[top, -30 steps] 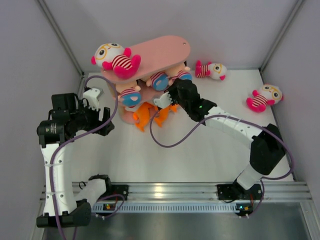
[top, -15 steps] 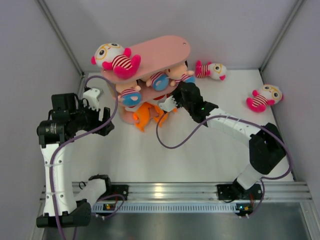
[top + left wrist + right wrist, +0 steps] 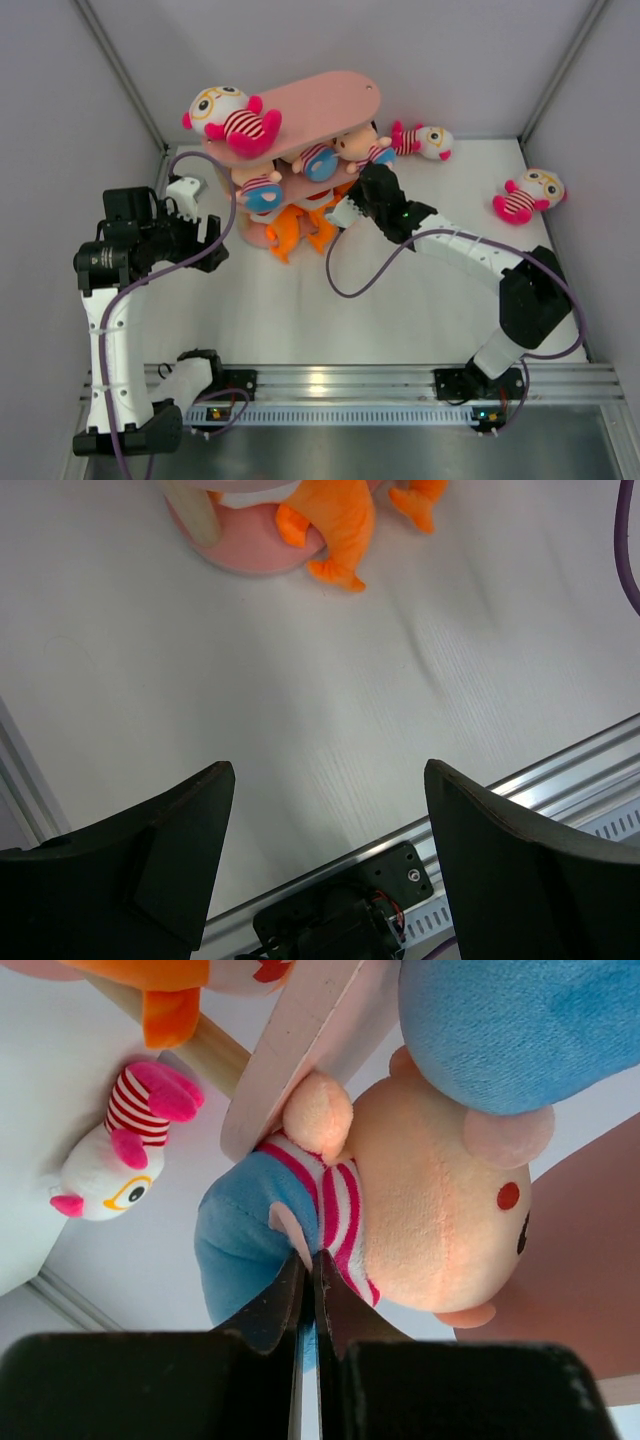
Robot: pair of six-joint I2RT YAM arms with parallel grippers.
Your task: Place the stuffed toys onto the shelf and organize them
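Observation:
The pink shelf (image 3: 320, 100) stands at the back left. A white-headed doll (image 3: 228, 118) lies on its top board. Three peach dolls (image 3: 262, 190) (image 3: 318, 160) (image 3: 362, 148) crowd the middle tier, and orange fish (image 3: 290, 228) lie at the bottom. My right gripper (image 3: 362, 180) (image 3: 310, 1257) is shut, its tips pressed against the rightmost peach doll (image 3: 430, 1200) where striped shirt meets blue pants. My left gripper (image 3: 205, 240) (image 3: 328, 770) hangs open over bare table, left of the shelf, holding nothing. Two more white-headed dolls (image 3: 420, 140) (image 3: 530, 193) lie on the table.
White enclosure walls close in the table on the left, back and right. The aluminium rail (image 3: 330, 380) with both arm bases runs along the near edge. The right arm's purple cable (image 3: 350, 290) loops over the middle of the table. In the left wrist view an orange fish (image 3: 335, 520) overhangs the shelf's base (image 3: 250, 545).
My right gripper has moved down and right along the shelf and its jaws have closed. The rightmost peach doll has shifted toward the shelf's right end. The left arm has not moved.

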